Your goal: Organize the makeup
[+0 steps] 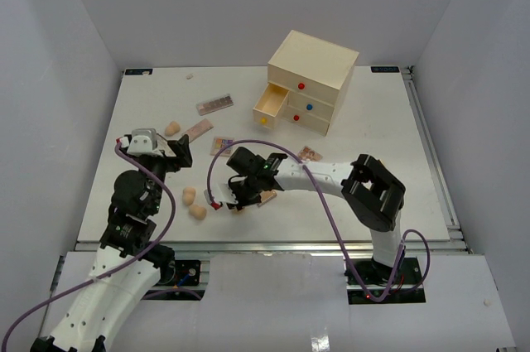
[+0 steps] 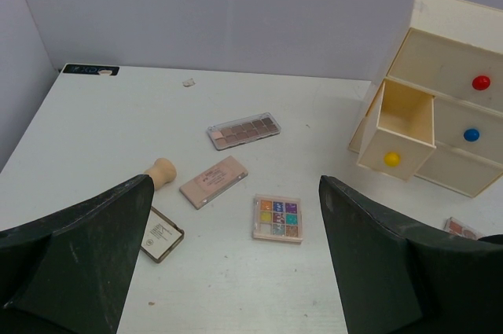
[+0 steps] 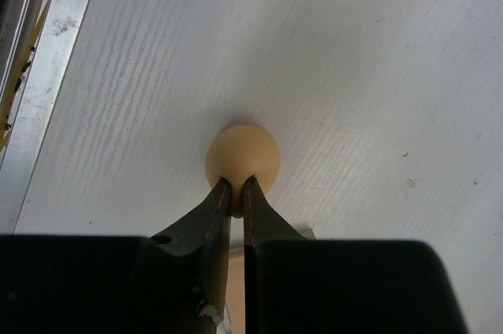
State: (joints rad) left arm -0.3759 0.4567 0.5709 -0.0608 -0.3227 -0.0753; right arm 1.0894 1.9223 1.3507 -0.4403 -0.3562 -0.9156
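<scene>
Near the front edge of the table (image 1: 389, 137), left of centre: right gripper (image 3: 237, 189) closed tight on a tan egg-shaped sponge (image 3: 242, 157), fingertips pinching its right-hand end. Impossible to tell whether lifted or resting on the surface. Just left of it, a second sponge (image 1: 198, 212) and a third sponge (image 1: 190, 195), close to each other, clear of the pinched one. Just right of that gripper, a peach compact (image 1: 267, 198), partly under the wrist. Farther back on the left, left gripper (image 2: 234, 185) spread wide open above the table, gripping nothing. Beneath and beyond it, a scatter of makeup: a small square compact (image 2: 162, 234) with a white label, partly hidden behind one finger; a fourth sponge (image 2: 160, 171) lying on its side; just right of that, a pink rectangular compact (image 2: 213, 181); nearer and to the right, a square palette (image 2: 277, 218) of many colours; farther off, a long palette (image 2: 244, 130) of brown shades. Toward the far edge, right of centre, a cream chest (image 1: 319, 62) with coloured knobs, its lower left drawer (image 2: 405, 118), yellow-knobbed, pulled out, the others shut. Between chest and right arm, one more small pink palette (image 1: 310, 154), flat on the table, well apart from the rest.
</scene>
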